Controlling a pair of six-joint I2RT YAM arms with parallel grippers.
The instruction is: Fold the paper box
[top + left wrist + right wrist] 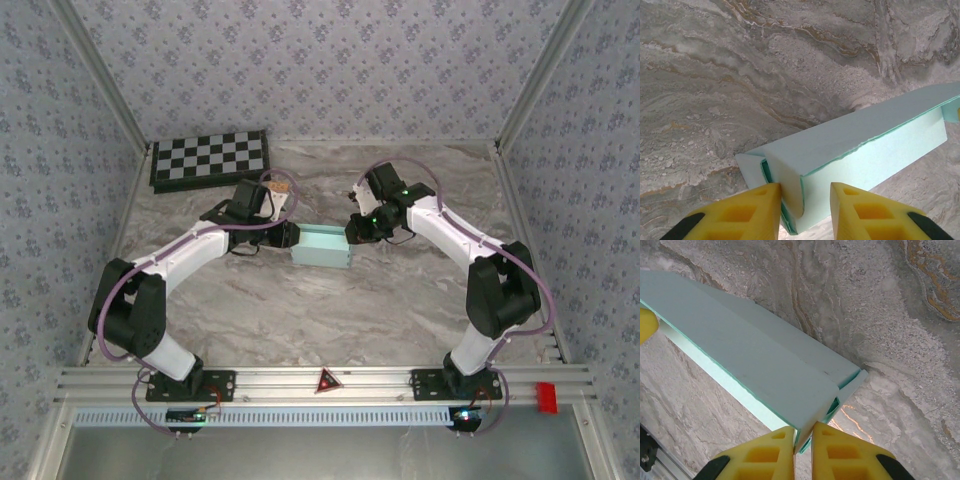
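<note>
The paper box (320, 246) is a pale cyan rectangular box lying mid-table between both arms. My left gripper (287, 237) is at its left end. In the left wrist view the box (855, 135) runs up to the right, and the left gripper (805, 187) straddles its end corner. Its left pad touches the folded end flap, while a gap shows before the right pad. My right gripper (352, 230) is at the box's right end. In the right wrist view the right gripper (802, 430) pinches the end flap of the box (740, 350) between its yellow fingers.
A black-and-white checkerboard (210, 158) lies at the back left. A small red block (545, 397) sits on the front rail (400, 385) at the right. Patterned walls close in the marble table (300, 310) on three sides.
</note>
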